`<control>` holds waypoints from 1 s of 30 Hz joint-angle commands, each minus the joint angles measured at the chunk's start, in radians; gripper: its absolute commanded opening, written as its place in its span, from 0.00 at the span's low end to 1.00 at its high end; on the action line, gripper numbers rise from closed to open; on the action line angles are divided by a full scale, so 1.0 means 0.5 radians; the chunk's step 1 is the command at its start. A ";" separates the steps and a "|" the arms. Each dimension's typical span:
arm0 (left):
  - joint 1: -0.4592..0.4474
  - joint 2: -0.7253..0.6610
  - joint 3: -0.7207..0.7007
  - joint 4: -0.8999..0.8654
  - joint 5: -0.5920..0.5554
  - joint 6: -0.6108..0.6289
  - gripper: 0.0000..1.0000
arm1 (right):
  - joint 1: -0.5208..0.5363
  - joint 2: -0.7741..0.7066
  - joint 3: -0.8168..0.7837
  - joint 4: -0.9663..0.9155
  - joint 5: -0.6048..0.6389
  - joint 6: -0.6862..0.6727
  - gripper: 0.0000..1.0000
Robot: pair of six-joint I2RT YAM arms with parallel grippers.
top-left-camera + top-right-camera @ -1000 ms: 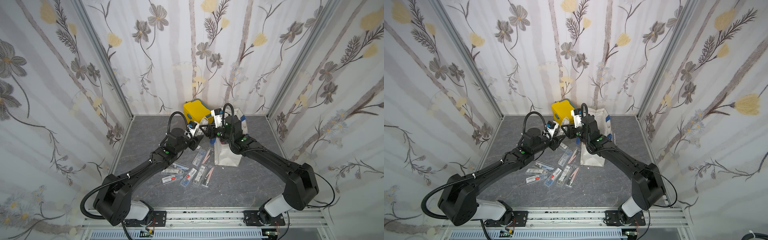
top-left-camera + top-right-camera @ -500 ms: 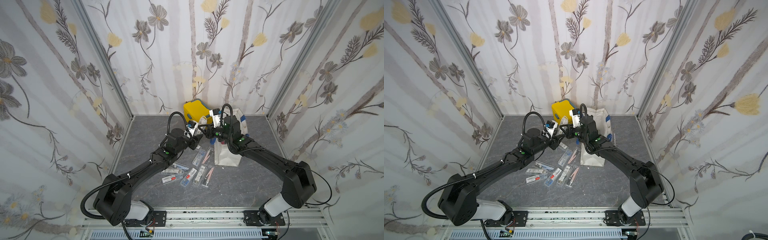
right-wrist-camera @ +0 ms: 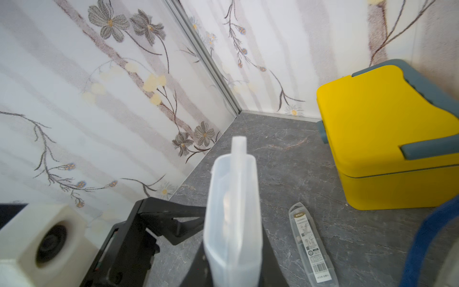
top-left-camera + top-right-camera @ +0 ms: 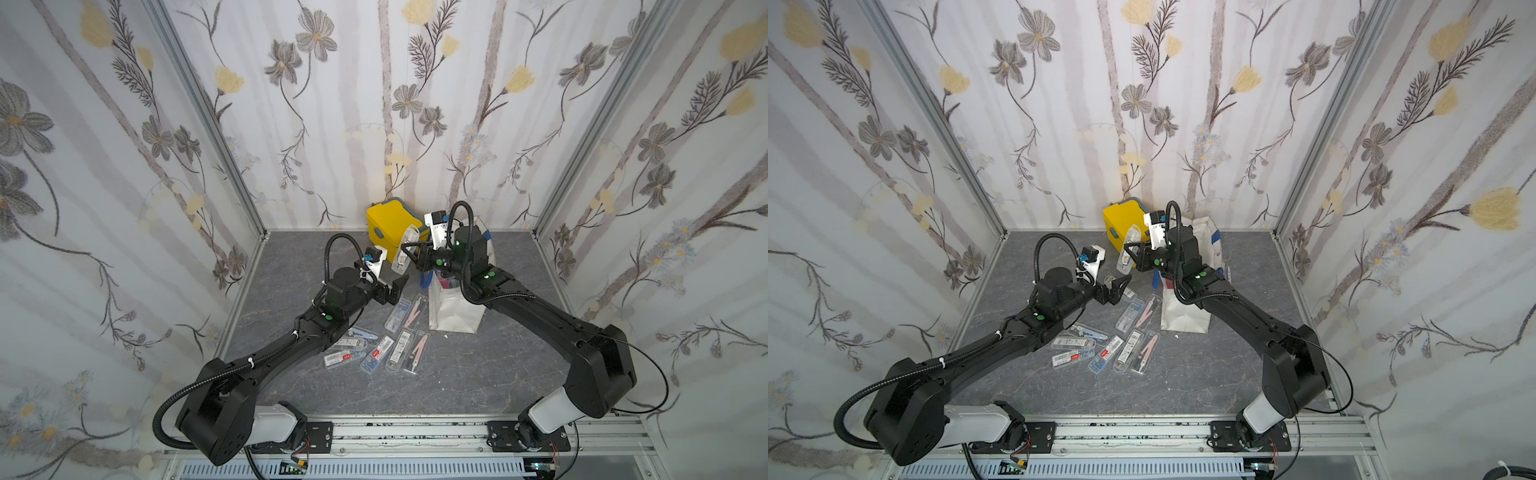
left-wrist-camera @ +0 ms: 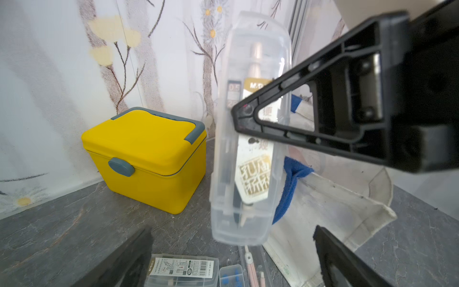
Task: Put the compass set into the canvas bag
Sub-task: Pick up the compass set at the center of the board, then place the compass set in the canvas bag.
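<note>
Grips clear compass set (image 4: 404, 249) in closed right end effector (image 4: 419, 258), upright above table (image 4: 457, 374), between yellow box (image 4: 384, 226) and bag (image 4: 455, 309), outside the bag. Holds left end effector (image 4: 395, 291) wide open and empty, lower down, apart from the set. Shows spare sets (image 4: 376, 353) flat on table.

You have one clear-cased compass set (image 4: 404, 248) nearly upright in the air, beside the open off-white canvas bag (image 4: 455, 316).
</note>
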 commanded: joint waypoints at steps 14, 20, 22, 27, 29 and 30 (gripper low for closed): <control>0.032 -0.065 -0.126 0.357 0.063 -0.221 1.00 | -0.441 -0.415 -0.183 -0.183 0.250 -0.228 0.10; 0.032 0.014 -0.138 0.402 0.087 -0.259 1.00 | -0.548 -0.339 -0.214 -0.394 0.330 -0.308 0.09; 0.032 0.029 -0.141 0.405 0.086 -0.270 1.00 | -0.549 -0.271 -0.203 -0.462 0.354 -0.352 0.09; 0.034 0.048 -0.148 0.393 0.066 -0.307 1.00 | -0.544 -0.051 -0.118 -0.600 0.301 -0.406 0.10; 0.032 0.050 -0.147 0.365 0.046 -0.308 1.00 | -0.538 0.042 -0.065 -0.658 0.299 -0.426 0.10; 0.033 0.051 -0.149 0.350 0.034 -0.309 1.00 | -0.533 0.076 -0.043 -0.685 0.305 -0.434 0.10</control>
